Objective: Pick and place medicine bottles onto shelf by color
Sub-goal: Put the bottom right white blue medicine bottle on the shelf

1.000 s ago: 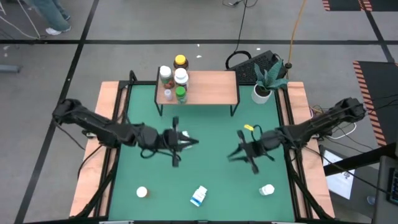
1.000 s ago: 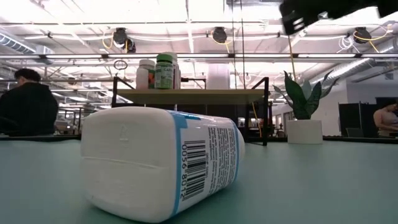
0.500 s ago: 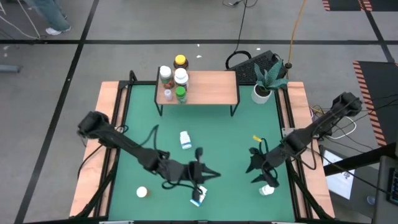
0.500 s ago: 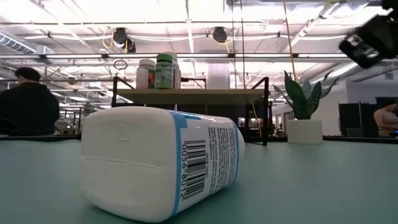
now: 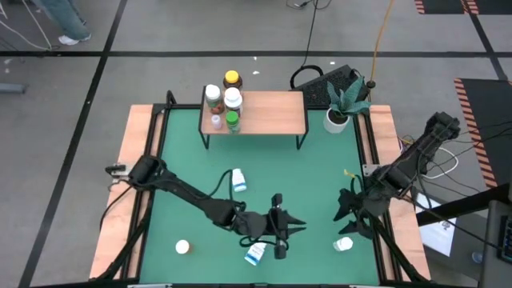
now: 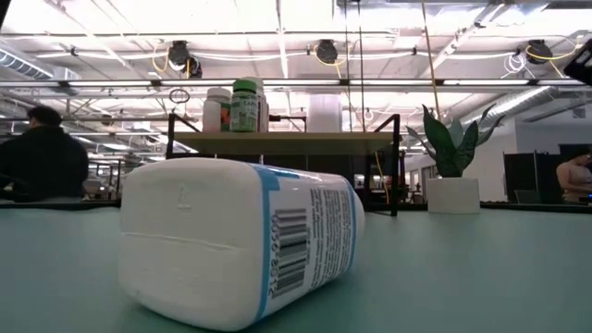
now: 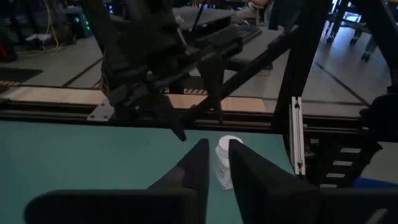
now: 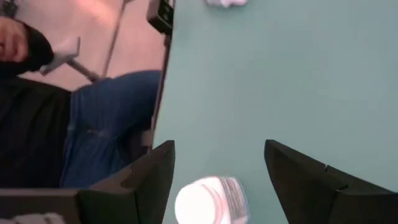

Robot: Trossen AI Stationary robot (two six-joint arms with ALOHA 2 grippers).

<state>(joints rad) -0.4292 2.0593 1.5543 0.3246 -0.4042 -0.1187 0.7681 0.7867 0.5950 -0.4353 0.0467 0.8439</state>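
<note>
On the left end of the shelf (image 5: pixel 268 112) stand several medicine bottles: white (image 5: pixel 212 94), amber with a yellow lid (image 5: pixel 232 80) and green (image 5: pixel 233 122). On the green mat a blue-labelled bottle (image 5: pixel 254 254) lies on its side near the front edge. It fills the low view (image 6: pixel 240 240). Another bottle (image 5: pixel 238 181) lies mid-table. A white one (image 5: pixel 182 247) stands at the front left and one (image 5: pixel 344 243) at the front right. My left gripper (image 5: pixel 298 230) hovers just right of the blue-labelled bottle, its fingers (image 7: pixel 214 163) a narrow gap apart. My right gripper (image 5: pixel 349 224) is open above the front-right bottle (image 8: pixel 211 199).
A potted plant (image 5: pixel 339 112) stands right of the shelf. Wooden side boards (image 5: pixel 138 152) line the mat. A person in blue trousers (image 8: pixel 106 124) is close beyond the table edge near my right gripper. Another person (image 6: pixel 42 157) sits far behind the table.
My left gripper has swept from the table's middle toward the near edge and to the right, ending beside the blue-labelled bottle. My right gripper has drawn back toward the near right corner, rolled, and now hangs over the front-right white bottle.
</note>
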